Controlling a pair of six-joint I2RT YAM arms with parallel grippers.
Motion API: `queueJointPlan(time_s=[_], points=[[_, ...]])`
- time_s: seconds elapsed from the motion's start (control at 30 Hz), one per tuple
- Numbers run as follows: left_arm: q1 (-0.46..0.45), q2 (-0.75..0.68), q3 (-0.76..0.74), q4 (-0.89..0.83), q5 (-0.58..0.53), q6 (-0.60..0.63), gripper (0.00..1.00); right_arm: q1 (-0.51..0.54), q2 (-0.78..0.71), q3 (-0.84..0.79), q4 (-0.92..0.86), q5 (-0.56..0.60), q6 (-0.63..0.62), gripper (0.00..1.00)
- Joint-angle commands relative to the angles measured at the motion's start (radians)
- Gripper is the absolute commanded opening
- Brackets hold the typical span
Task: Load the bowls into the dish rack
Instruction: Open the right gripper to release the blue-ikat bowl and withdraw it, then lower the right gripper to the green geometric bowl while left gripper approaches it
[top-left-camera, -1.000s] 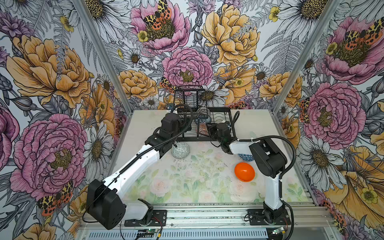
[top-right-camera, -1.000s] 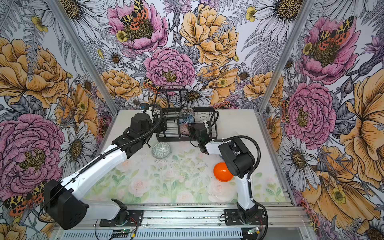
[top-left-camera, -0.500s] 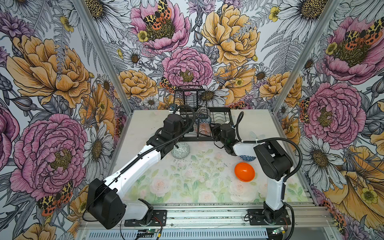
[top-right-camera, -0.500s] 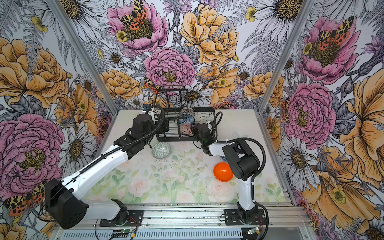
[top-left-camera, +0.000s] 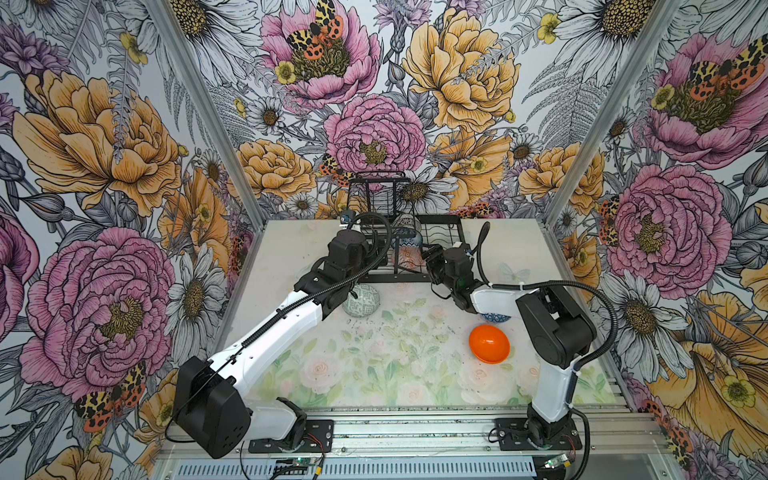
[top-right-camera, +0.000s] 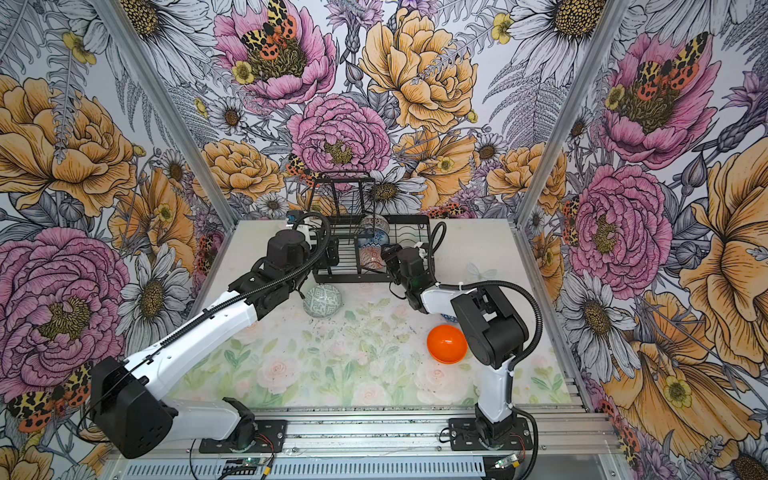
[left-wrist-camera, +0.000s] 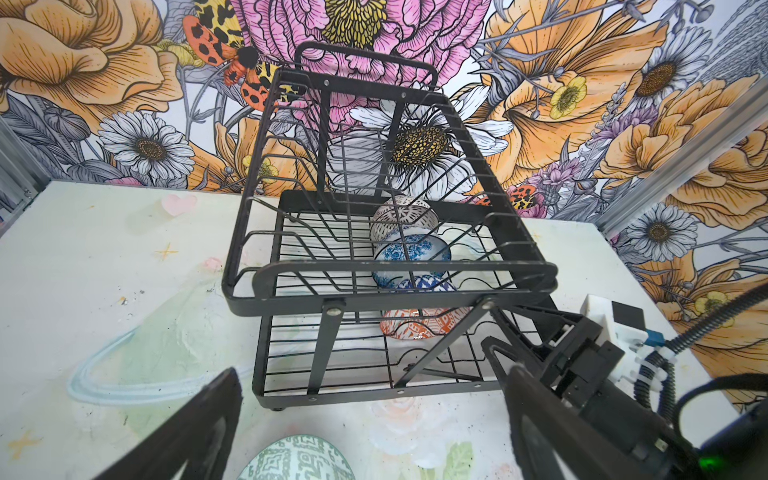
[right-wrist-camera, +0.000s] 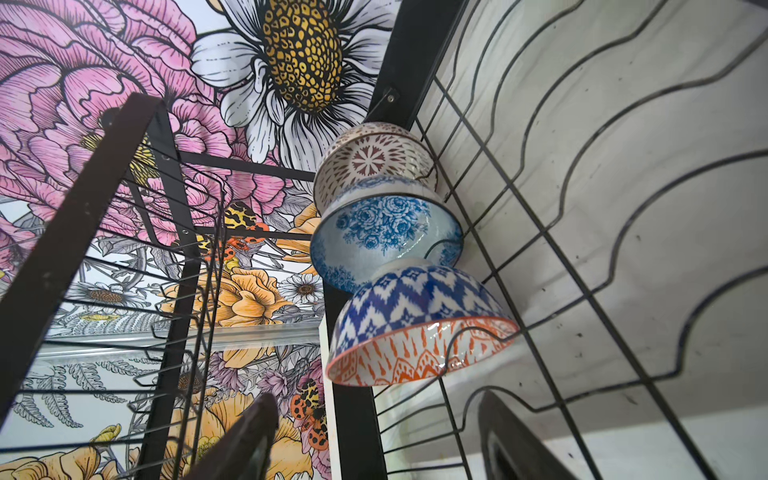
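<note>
The black dish rack (top-left-camera: 399, 277) (right-wrist-camera: 357, 415) stands at the back. Three bowls lean on edge in its base: a dark-and-white one (right-wrist-camera: 374, 158), a blue floral one (right-wrist-camera: 382, 232) and a blue-and-orange one (right-wrist-camera: 415, 316) (left-wrist-camera: 415, 328). My right gripper (right-wrist-camera: 378, 395) (top-left-camera: 430, 253) is open just short of that last bowl's rim, with only rack wire between its fingers. My left gripper (left-wrist-camera: 372, 372) is open above the grey-green bowl (left-wrist-camera: 297, 459) (top-left-camera: 361, 302) on the mat. The glossy orange bowl (top-left-camera: 489, 344) sits at the right. A dark blue patterned bowl (top-left-camera: 496, 319) is half hidden under my right arm.
The raised upper basket (left-wrist-camera: 390, 286) overhangs the left part of the rack base. Floral walls close in the back and both sides. The right arm's forearm and cable (top-left-camera: 498, 297) lie across the mat in front of the rack's right corner.
The right gripper has opened and let go of the blue-and-orange bowl, which now rests in the rack, and its arm has drawn back slightly. The left arm has barely moved.
</note>
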Motion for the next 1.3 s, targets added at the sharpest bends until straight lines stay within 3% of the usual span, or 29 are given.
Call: queueJointPlan(time_s=[0.0, 0.1, 0.47, 0.53, 0.97, 1.27], points=[[-0.005, -0.023, -0.026, -0.003, -0.006, -0.017, 0.99, 0.0, -0.058, -0.009, -0.065, -0.004, -0.074, 0.83], [-0.002, -0.023, -0.036, -0.038, -0.01, -0.032, 0.99, 0.011, -0.083, 0.012, -0.154, -0.02, -0.148, 0.88], [0.025, -0.12, -0.147, -0.077, -0.024, -0.113, 0.99, 0.107, -0.153, 0.114, -0.552, -0.013, -0.526, 0.95], [0.049, -0.143, -0.185, -0.082, -0.005, -0.151, 0.99, 0.119, -0.16, 0.098, -0.565, -0.005, -0.545, 0.99], [0.232, -0.218, -0.35, -0.186, 0.17, -0.351, 0.99, 0.222, -0.123, 0.126, -0.656, 0.023, -0.644, 0.99], [0.296, -0.189, -0.393, -0.209, 0.289, -0.457, 0.99, 0.239, -0.04, 0.241, -0.651, -0.116, -0.659, 0.99]])
